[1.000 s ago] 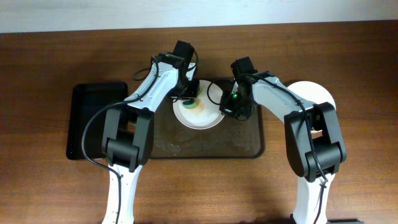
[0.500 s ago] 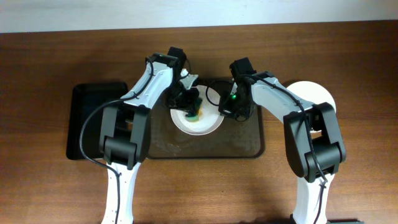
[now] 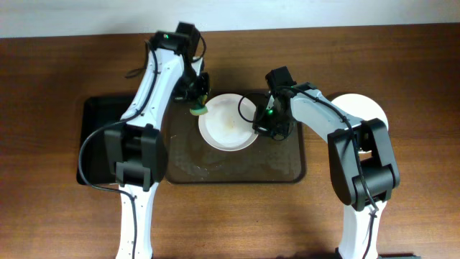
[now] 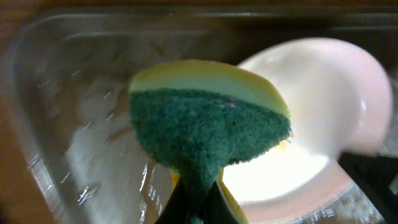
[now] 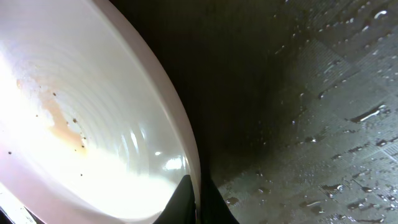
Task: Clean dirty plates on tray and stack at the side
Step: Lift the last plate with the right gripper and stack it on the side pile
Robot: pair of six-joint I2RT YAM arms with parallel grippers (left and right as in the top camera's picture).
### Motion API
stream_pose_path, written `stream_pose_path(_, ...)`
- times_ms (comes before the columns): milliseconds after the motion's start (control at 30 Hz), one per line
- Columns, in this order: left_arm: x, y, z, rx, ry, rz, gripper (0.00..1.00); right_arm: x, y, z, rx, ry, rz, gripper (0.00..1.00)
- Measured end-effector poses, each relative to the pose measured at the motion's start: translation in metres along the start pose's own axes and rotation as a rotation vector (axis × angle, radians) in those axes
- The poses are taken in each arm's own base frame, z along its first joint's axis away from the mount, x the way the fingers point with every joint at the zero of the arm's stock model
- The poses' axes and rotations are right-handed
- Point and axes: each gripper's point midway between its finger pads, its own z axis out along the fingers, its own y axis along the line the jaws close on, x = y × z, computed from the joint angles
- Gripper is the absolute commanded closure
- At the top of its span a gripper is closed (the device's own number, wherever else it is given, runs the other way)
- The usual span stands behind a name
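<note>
Brown tabletop (image 3: 57,216). Wet tray (image 3: 237,169) at centre, water beads on it. Black tray (image 3: 97,144) just left of wet tray. Dirty plate (image 3: 228,129) in wet tray's back half, brown smears and specks inside (image 5: 81,124). White plate (image 3: 363,108) on tabletop right of wet tray. Green-yellow sponge (image 4: 208,127) over wet tray's back-left part, beside dirty plate's left rim. Left pincer (image 4: 196,205) clamped on sponge. Right pincer (image 5: 198,199) clamped on dirty plate's right rim.

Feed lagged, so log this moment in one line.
plate: on tray, brown stain visible | left gripper: shut on sponge, at plate's left rim | right gripper: shut on plate rim
</note>
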Motion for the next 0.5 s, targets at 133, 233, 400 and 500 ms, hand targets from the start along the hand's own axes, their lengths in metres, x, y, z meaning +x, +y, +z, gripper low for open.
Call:
stream_pose_path(133,-0.013,-0.008,-0.065,-0.002,-0.114,0.041,0.99,0.004,-0.001,-0.001,0.005,0.014,-0.030,0.96)
stream_pose_path(233,-0.012,-0.004,-0.077,-0.003,-0.125,0.048,0.99,0.021,-0.014,-0.012,0.059,0.046,-0.063,0.96)
stream_pose_path(400,-0.013,-0.003,-0.077,-0.004,-0.126,0.052,1.00,0.020,-0.021,-0.097,0.214,-0.156,-0.129,0.96)
stream_pose_path(500,-0.013,-0.003,-0.077,-0.003,-0.130,0.053,0.99,0.029,-0.015,-0.139,0.366,-0.307,-0.222,0.96)
